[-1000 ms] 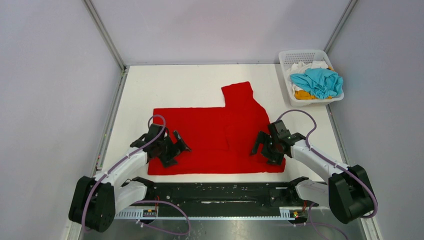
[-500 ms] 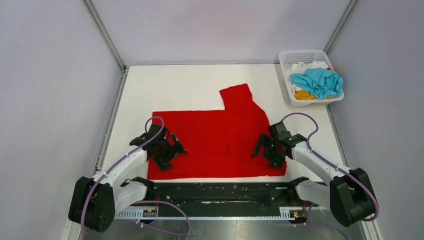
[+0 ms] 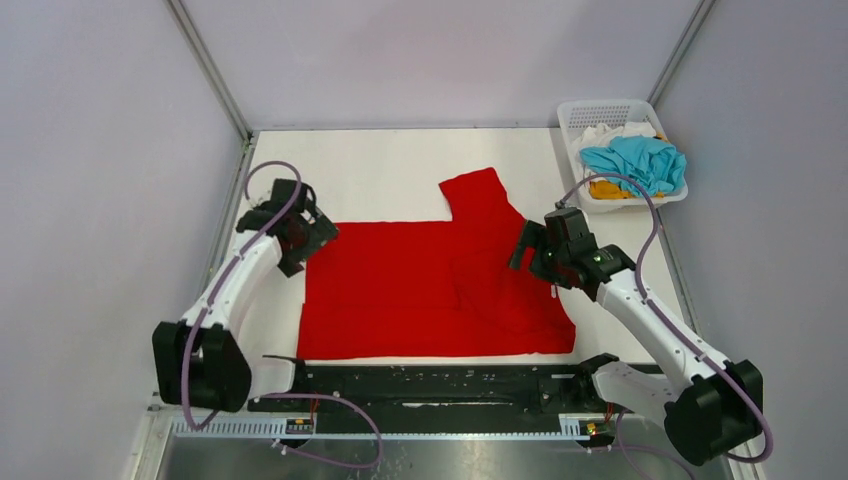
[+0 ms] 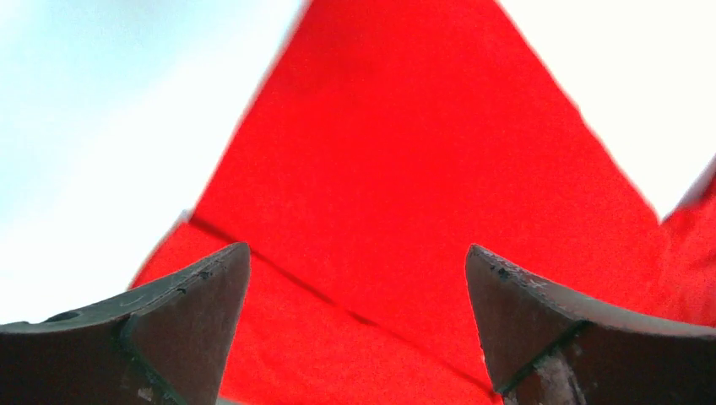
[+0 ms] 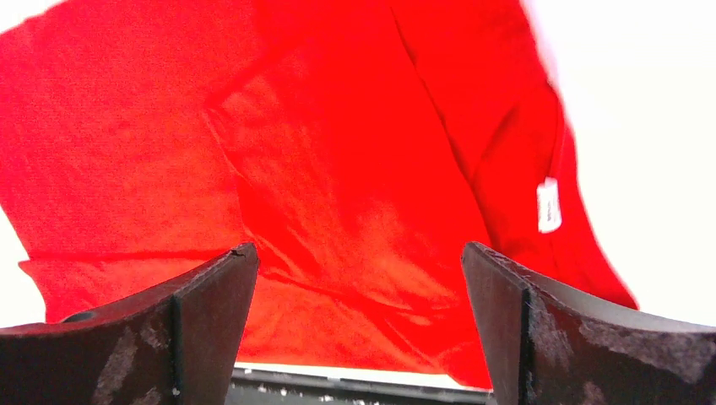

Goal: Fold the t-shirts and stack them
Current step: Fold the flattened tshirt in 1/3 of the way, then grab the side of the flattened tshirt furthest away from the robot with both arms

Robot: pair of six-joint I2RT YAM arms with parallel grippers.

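Red t-shirt (image 3: 430, 285) flat on tabletop (image 3: 370, 170), one sleeve pointing to the far side. My left gripper (image 3: 308, 236) is at its far-left corner, my right gripper (image 3: 527, 255) over its right part (both spread wide, holding nothing).

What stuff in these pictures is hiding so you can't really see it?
- Top view: the orange-yellow shirt and white shirt in the basket lie mostly under the turquoise shirt, so their shapes are hidden.
- Right wrist view: the white label on the red t-shirt is too small to read.
- Left wrist view: the red t-shirt is cut off by the picture's edges.
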